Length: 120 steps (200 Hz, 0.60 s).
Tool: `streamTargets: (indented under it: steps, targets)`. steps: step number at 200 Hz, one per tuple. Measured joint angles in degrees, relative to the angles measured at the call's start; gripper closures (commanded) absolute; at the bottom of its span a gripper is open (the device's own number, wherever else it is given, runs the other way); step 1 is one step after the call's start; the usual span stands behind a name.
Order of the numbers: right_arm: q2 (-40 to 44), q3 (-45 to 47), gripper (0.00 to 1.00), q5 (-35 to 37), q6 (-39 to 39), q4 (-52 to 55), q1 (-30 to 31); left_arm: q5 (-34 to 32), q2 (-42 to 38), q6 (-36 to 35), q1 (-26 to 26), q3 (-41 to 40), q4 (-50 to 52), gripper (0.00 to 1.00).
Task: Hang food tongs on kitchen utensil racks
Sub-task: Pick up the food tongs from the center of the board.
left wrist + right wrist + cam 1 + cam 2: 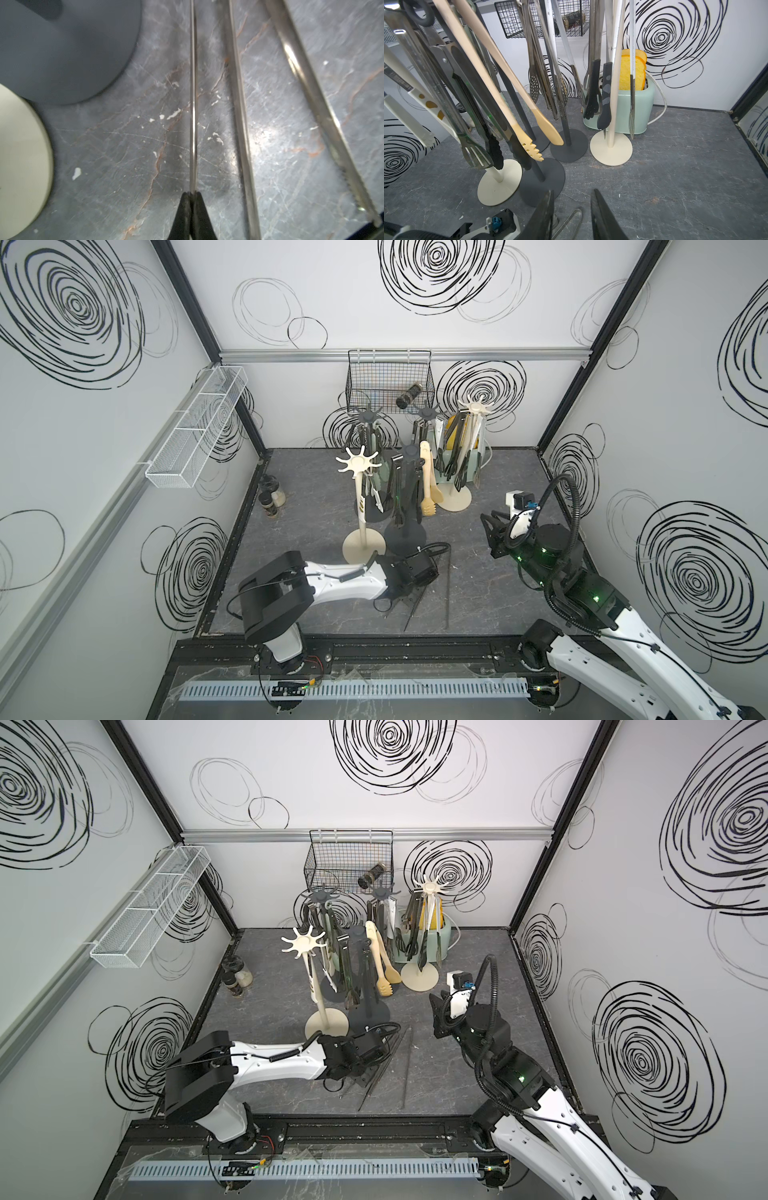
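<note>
No text, label, brand, number or sign can be read in any view. The jar [409, 394] lying in the black wire basket [361, 377] on the back wall is too blurred for any print to be made out. The same holds for the spice jars [272, 499] at the table's left edge, in both top views.

I log five racks [360, 510] clustered centre-rear on the tabletop [478, 585], hung tongs [548, 83] on them. Toaster [625, 110] behind the rightmost rack. Loose tongs [239, 104] lie in front, under my left hand [192, 194]. Jars [272, 497] by the left wall.
</note>
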<state>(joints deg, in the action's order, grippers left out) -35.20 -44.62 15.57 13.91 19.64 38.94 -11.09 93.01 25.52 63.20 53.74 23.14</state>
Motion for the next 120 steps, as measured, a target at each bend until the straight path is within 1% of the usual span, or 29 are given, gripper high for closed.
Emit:
streamTargets:
  steps: [37, 63, 98, 120]
  targets:
    - [0.6, 0.1, 0.67, 0.0, 0.0, 0.0, -0.1, -4.3, -7.6, 0.0, 1.6, 0.3, 0.0, 1.00]
    - [0.9, 0.1, 0.67, 0.0, 0.0, 0.0, -0.2, -7.0, -13.2, -0.7, 4.4, 0.2, -0.4, 1.00]
    - [1.0, 0.1, 0.68, 0.1, 0.0, 0.0, -0.4, -9.0, -24.2, -4.6, 9.3, -2.1, -3.4, 1.00]
    - [1.0, 0.1, 0.68, 0.2, 0.0, 0.0, -0.4, -10.0, -31.8, -8.3, 11.1, -2.8, -4.6, 1.00]
